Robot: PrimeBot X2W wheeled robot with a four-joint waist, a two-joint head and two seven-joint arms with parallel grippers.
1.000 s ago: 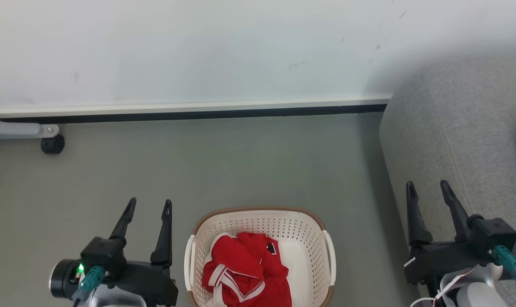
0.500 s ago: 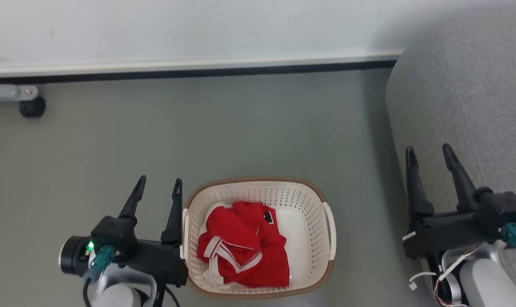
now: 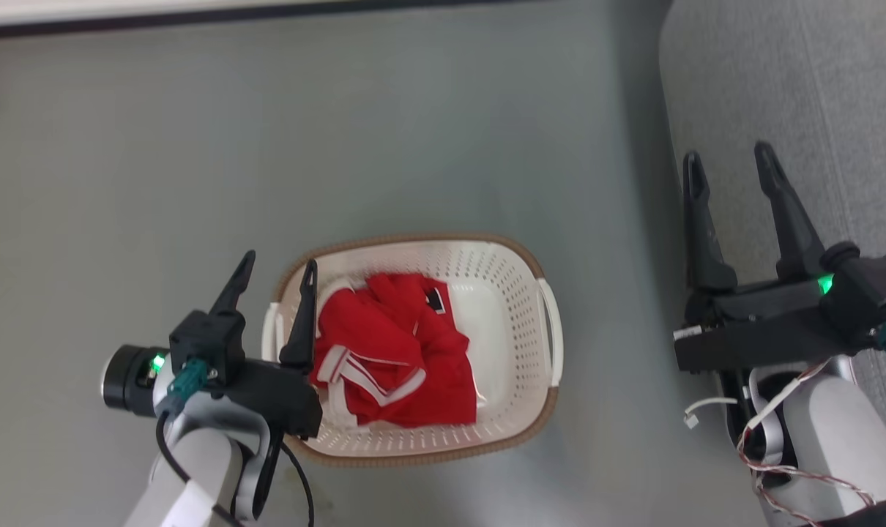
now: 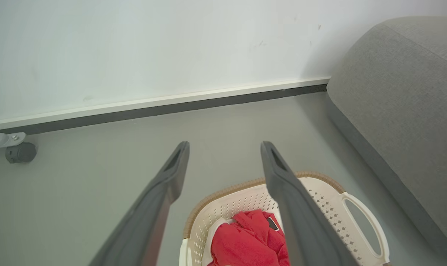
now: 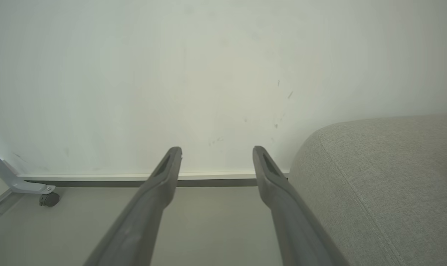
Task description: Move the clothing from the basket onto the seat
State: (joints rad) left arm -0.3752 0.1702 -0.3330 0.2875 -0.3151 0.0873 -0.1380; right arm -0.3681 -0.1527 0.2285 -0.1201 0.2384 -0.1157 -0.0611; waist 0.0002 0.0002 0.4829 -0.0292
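The clothing (image 3: 395, 359) lies bunched in the basket (image 3: 487, 267). The left gripper (image 3: 279, 261) stands spread and empty at its rim; the right gripper (image 3: 728, 154), likewise spread, by the seat (image 3: 824, 80).

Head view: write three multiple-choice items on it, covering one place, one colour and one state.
1. Where does the clothing lie?
A on a table
B in the basket
C on a shelf

2. What is the clothing's main colour?
A blue
B green
C red

3. How is the left pincer?
A open, holding nothing
B shut on the clothing
C shut on the basket's rim

Answers:
1. B, since the perforated walls surround the heap.
2. C, since the cloth is bright red with white stripes.
3. A, since its jaws stand apart with nothing between them.
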